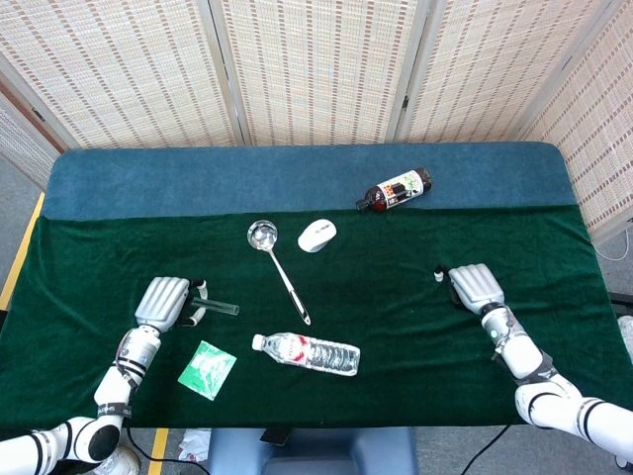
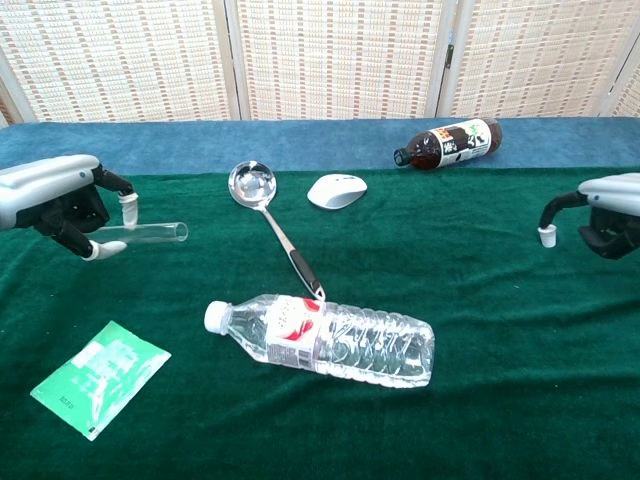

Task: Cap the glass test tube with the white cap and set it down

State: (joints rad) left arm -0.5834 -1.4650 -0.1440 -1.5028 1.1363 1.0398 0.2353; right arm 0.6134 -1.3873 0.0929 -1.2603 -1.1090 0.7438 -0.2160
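The clear glass test tube (image 2: 150, 232) is pinched at its closed end by the left robot hand (image 2: 62, 201) at about nine o'clock on the green cloth-covered bench (image 1: 396, 327), lying level with its open mouth toward the centre, ready to take a cap. At three o'clock the right robot hand (image 2: 605, 213) touches the small white cap (image 2: 546, 237) with one fingertip just above the cloth, well apart from the tube. Between them lie a steel ladle (image 2: 272, 225) and a clear plastic water bottle (image 2: 325, 338), so I judge the hands should meet above these.

Dark green cloth (image 2: 500, 400) covers most of the table, with a blue strip (image 1: 198, 178) along the back. Clear water bottle (image 2: 330, 338) has a red and white label, there's a dark brown bottle (image 2: 450, 142), a shiny silver ladle (image 2: 252, 185), a white mouse (image 2: 337, 191), a green packet (image 2: 98, 376), and a tiny white cap (image 2: 546, 236).
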